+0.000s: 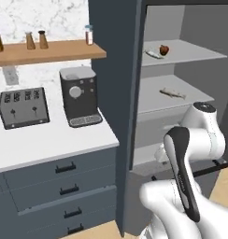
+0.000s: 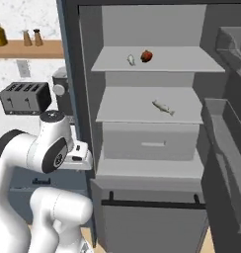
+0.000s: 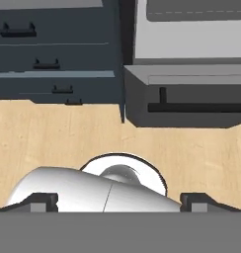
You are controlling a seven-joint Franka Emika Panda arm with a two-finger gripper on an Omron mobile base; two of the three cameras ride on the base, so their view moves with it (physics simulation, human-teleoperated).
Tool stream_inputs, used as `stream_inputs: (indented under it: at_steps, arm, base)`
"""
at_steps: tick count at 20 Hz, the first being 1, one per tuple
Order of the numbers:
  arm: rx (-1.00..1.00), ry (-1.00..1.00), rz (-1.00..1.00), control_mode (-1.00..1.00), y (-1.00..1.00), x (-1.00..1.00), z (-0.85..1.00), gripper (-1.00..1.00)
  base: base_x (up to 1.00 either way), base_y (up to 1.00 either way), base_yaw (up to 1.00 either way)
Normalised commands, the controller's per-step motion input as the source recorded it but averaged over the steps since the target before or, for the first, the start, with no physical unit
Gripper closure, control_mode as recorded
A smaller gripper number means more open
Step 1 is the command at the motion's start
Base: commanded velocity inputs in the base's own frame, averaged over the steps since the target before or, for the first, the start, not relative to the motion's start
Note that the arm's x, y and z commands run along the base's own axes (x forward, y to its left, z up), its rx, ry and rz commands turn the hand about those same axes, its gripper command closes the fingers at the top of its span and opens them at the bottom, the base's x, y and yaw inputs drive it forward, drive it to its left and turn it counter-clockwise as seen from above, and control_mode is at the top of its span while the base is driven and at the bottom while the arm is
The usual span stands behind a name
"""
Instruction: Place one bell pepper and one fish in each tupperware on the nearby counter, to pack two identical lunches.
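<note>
I read the jaws [image 3: 120, 202] as spread wide and empty, aimed at the wood floor [image 3: 53, 143]. In the open fridge, a fish [image 2: 163, 107] lies on the middle shelf; a red bell pepper [image 2: 146, 56] and a second fish [image 2: 131, 60] sit on the top shelf. The white surface [image 1: 50, 140] carries a toaster [image 1: 22, 108].

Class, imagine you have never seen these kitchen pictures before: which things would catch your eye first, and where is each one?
The open fridge stands out, with a red bell pepper beside a small pale fish on its top shelf and another fish alone on the shelf below. In front of it the white arm bends low, its hand open and pointing down at the wooden floor. On the white counter sit a toaster and a coffee machine.
</note>
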Motion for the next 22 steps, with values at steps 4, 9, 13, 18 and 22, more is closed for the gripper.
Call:
stream_inputs:
  at_steps: [4, 9, 13, 18, 22]
  arm:
    - [0.00, 0.00, 0.00, 1.00, 0.00, 0.00, 0.00, -1.00]
    - [0.00, 0.00, 0.00, 1.00, 0.00, 0.00, 0.00, -1.00]
    - [0.00, 0.00, 0.00, 1.00, 0.00, 0.00, 0.00, -1.00]
    - [0.00, 0.00, 0.00, 1.00, 0.00, 0.00, 0.00, -1.00]
    - [0.00, 0.00, 0.00, 1.00, 0.00, 0.00, 0.00, -1.00]
  base:
    - [0.11, -0.89, -0.03]
    - [0.55, -0.19, 0.02]
    - [0.68, -0.10, 0.08]
    - [0.34, -0.63, 0.07]
    - [0.56, -0.28, 0.07]
